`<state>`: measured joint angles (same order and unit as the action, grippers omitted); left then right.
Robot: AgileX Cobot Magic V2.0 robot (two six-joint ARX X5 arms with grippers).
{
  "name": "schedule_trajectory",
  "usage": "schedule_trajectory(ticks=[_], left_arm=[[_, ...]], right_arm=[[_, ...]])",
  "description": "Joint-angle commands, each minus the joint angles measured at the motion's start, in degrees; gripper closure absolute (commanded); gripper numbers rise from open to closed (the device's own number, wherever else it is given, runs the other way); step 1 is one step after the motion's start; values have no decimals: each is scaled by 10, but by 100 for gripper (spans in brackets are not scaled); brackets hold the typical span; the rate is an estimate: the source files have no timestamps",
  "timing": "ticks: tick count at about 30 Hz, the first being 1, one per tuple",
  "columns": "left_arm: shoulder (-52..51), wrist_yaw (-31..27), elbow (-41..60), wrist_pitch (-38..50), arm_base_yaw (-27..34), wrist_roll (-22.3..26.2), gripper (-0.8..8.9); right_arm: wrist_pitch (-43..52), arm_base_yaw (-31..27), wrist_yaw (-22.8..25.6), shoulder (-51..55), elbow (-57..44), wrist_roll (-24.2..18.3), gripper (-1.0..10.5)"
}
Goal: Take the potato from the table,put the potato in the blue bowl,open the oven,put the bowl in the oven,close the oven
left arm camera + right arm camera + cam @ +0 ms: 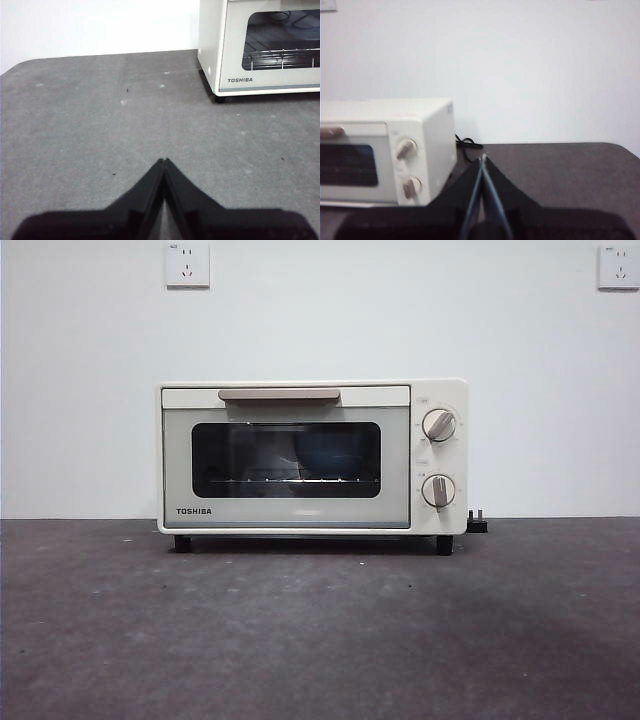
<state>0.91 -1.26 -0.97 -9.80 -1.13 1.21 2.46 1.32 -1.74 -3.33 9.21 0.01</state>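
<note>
The cream Toshiba oven (310, 515) stands at the back of the dark grey table (320, 640), its glass door closed and its beige handle (279, 394) up. Through the glass the blue bowl (332, 456) shows dimly on the wire rack. I cannot make out the potato; it is nowhere on the table. My left gripper (164, 161) is shut and empty, low over the table, with the oven (260, 75) ahead of it. Beside the oven's knob side (410, 150), my right gripper (483, 157) is also shut and empty. Neither arm appears in the front view.
A black plug and cable (478, 523) lie behind the oven's right foot, also seen in the right wrist view as the cable (465, 144). Two wall sockets (187, 264) (618, 266) sit high on the white wall. The table's rounded corner (20, 67) shows in the left wrist view.
</note>
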Motion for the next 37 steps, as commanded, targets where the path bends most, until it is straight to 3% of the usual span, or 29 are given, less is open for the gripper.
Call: schedule_trajectory(ticks=[1,4,15,37], left_arm=[[0,2,5,4,2,-4,818],[0,2,5,4,2,-4,818],[1,2,5,4,2,-4,818],[8,2,5,4,2,-4,818]], right_arm=[[5,-3,0,25,-52,5,946],[4,-4,0,29,-85,22,946],[-134,-47,11,29,-84,11,946],[-132,-16,14,29,-84,0,946]])
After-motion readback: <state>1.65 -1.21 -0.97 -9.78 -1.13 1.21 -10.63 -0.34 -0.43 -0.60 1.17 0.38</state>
